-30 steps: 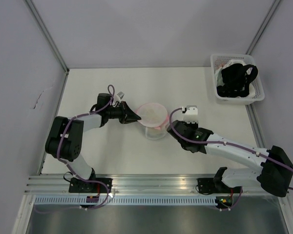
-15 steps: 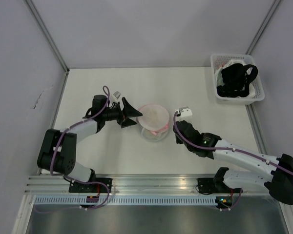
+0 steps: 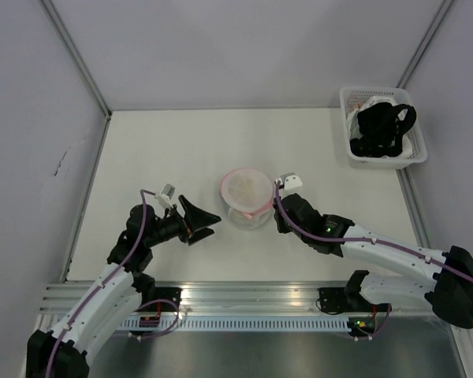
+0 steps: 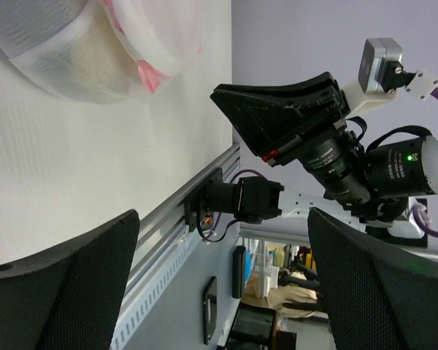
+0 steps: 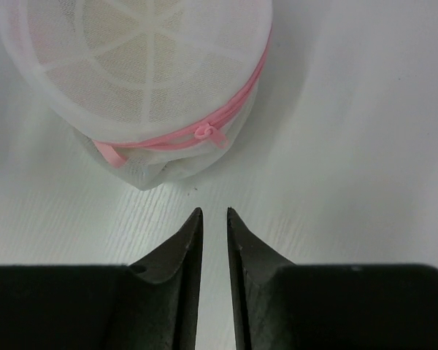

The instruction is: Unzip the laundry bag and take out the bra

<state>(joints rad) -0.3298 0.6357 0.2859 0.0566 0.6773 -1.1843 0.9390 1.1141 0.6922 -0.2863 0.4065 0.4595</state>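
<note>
From above, the small round white mesh laundry bag with pink zipper trim point(image 3: 247, 195) sits on the white table point(image 3: 158, 142) between our two hands. It is just ahead of the right gripper point(image 3: 277, 211) and a little beyond the tips of the left gripper point(image 3: 205, 214); neither touches it. Far off to the right gripper's outer side stands a white rectangular plastic basket point(image 3: 355, 150) holding a black strappy garment point(image 3: 385, 126).

In the left wrist view the left gripper's fingers point(image 4: 58, 292) are spread wide with nothing between them. The laundry bag point(image 4: 80, 51) lies ahead and off to one side of them, and the right gripper point(image 4: 277, 117) faces us from across the gap.

In the right wrist view the right gripper point(image 5: 214, 219) is drawn almost closed, only a thin slit between its tips, holding nothing. The laundry bag point(image 5: 146, 80) is straight ahead, and its pink zipper pull point(image 5: 208, 133) lies nearly in line with the slit, close but apart. A pale yellowish mass point(image 5: 131, 44) shows through the mesh; we take it for the yellow bra.

We judge the task barely begun: the zipper line looks shut all along the visible rim, the pull is ungrasped and the bra is inside. Gripping the pull, unzipping and extracting the bra all remain.
</note>
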